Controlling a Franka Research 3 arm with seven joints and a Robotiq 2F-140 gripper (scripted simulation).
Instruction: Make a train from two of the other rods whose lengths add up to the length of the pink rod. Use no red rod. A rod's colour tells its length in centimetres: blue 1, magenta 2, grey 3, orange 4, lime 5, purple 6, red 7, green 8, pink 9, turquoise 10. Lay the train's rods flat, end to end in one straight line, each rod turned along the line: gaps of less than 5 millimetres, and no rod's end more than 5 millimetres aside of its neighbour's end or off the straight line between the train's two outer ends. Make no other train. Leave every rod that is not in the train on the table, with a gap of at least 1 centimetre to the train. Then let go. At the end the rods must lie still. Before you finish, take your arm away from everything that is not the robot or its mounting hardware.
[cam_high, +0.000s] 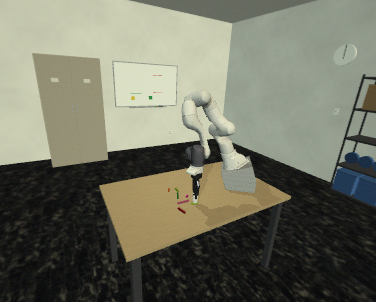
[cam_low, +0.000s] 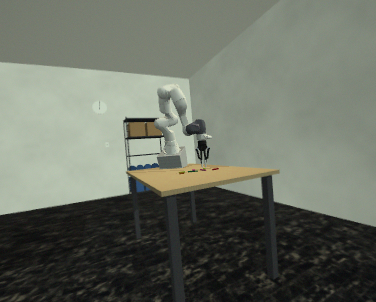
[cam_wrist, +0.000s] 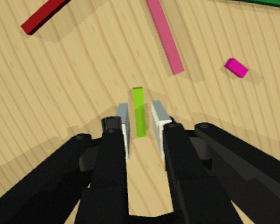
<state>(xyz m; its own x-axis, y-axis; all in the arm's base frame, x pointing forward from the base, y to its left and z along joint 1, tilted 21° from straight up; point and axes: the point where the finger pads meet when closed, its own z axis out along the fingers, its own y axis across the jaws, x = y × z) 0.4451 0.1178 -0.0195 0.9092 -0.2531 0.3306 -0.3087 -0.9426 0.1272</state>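
Observation:
In the wrist view a short lime rod (cam_wrist: 139, 111) lies flat on the table between my fingertips, with a thin gap on each side. My gripper (cam_wrist: 140, 115) stands narrowly open around the rod's near end and low over the table; it also shows in the top view (cam_high: 194, 200) and the exterior view (cam_low: 202, 162). The pink rod (cam_wrist: 161, 26) lies just beyond the lime rod, apart from it and slightly slanted. A small magenta rod (cam_wrist: 236, 67) lies to the right of the pink rod.
An orange rod (cam_high: 169, 189) lies farther out on the table. The arm's grey base block (cam_high: 239, 177) stands at the table's back right.

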